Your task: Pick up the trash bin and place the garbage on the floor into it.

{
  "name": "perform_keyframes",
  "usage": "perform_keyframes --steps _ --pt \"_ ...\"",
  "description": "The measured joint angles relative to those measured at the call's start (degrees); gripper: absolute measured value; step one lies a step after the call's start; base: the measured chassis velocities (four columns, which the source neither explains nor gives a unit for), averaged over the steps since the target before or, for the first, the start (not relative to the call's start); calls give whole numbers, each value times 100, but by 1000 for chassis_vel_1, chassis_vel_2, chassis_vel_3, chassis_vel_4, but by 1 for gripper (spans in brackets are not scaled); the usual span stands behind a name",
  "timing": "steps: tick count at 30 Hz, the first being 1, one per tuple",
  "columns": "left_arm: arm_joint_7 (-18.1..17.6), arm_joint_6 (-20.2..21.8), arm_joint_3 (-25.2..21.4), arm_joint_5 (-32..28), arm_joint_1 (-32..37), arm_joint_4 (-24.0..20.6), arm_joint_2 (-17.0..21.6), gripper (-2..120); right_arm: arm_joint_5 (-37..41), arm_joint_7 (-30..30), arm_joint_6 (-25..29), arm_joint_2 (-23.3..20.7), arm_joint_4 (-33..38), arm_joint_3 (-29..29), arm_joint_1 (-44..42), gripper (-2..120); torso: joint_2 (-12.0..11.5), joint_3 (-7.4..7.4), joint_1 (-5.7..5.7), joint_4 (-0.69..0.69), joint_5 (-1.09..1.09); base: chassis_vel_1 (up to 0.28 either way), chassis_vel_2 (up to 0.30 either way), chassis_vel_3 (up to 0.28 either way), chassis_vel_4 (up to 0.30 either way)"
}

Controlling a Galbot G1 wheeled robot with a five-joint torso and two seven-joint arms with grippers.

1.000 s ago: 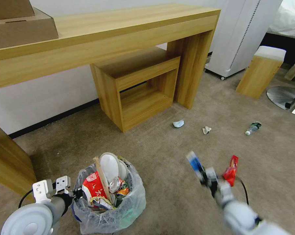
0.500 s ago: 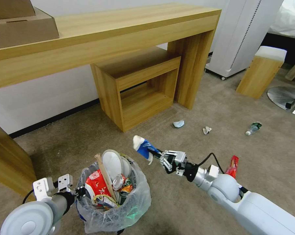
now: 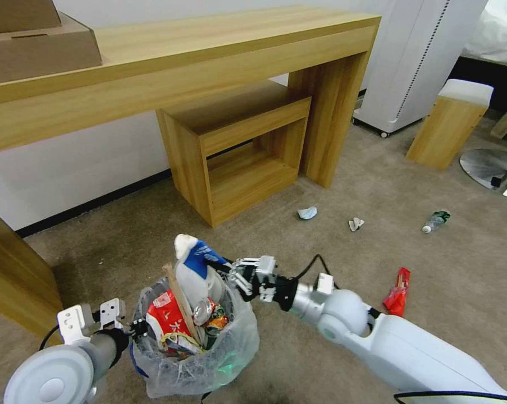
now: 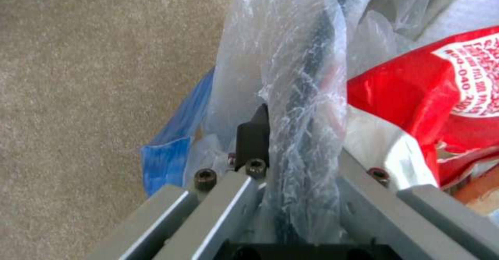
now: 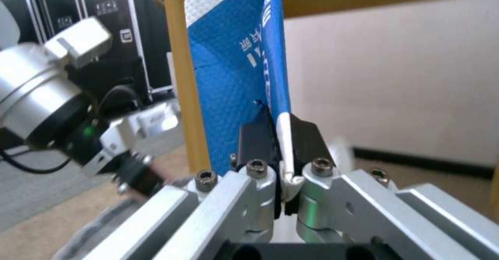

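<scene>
The trash bin (image 3: 208, 359), lined with a crinkled clear bag and full of litter, hangs at the lower left. My left gripper (image 3: 132, 331) is shut on its rim (image 4: 307, 96), one black pad (image 4: 255, 131) pressing the plastic. My right gripper (image 3: 231, 272) is shut on a white slipper with a blue band (image 3: 194, 264), held just above the bin's mouth; its pads pinch the slipper's edge (image 5: 239, 57). A red wrapper (image 3: 397, 292), a clear bottle (image 3: 434, 220), a pale blue wad (image 3: 306, 212) and a white wad (image 3: 355, 224) lie on the beige carpet (image 3: 320, 252).
A long wooden desk (image 3: 208, 50) with a low shelf unit (image 3: 236, 151) under it stands ahead. A white-topped wooden stool (image 3: 450, 123), a white cabinet (image 3: 416, 56) and a metal chair base (image 3: 489, 165) are at the right. Cardboard boxes (image 3: 34, 39) sit on the desk.
My right arm has swung left, carrying the slipper from the open carpet to just above the bin's mouth. The left gripper still holds the bin.
</scene>
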Motion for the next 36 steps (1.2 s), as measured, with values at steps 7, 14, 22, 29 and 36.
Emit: perform_keyframes --steps 7,14,22,29,36 --pt "-3 -1 -10 21 10 -1 -33 0 2 145 -59 39 -65 -145 -246 0 0 0 0 0 0 0 0 0 0" --pt "-13 -5 -4 35 17 -3 -13 0 -2 -173 -49 -44 -107 -73 -458 5 0 0 0 -1 0 0 0 0 0" --pt "-14 -4 -30 45 78 -30 13 0 -9 -242 -44 -41 -127 -4 -449 33 0 0 0 0 0 0 0 0 0" --pt "-12 7 -48 53 88 -54 27 0 -68 -221 -60 -76 -114 63 -443 60 0 0 0 0 0 0 0 0 0" --pt "-7 22 -98 62 115 -66 65 0 -107 -211 -59 -71 -129 140 -434 86 0 0 0 0 0 0 0 0 0"
